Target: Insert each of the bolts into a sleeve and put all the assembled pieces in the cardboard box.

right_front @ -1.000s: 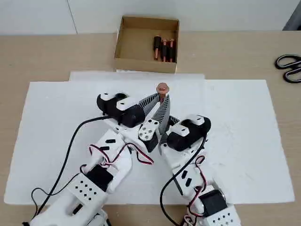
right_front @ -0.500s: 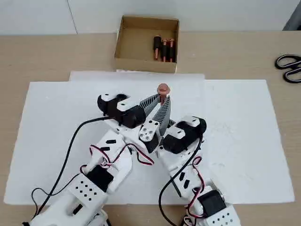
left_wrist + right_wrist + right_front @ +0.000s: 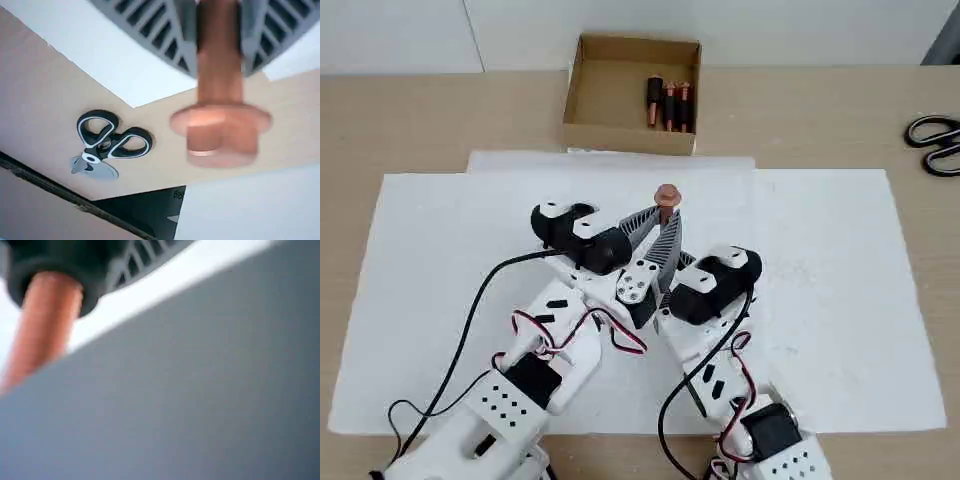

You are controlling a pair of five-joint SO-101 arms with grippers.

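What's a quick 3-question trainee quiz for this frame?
1. How many assembled pieces lie in the box? A two, B three, C five.
2. True or false: the scissors lie off the sheet, on bare table.
3. Fill in: the left gripper is shut on the ____.
Key: 1 B; 2 true; 3 bolt.
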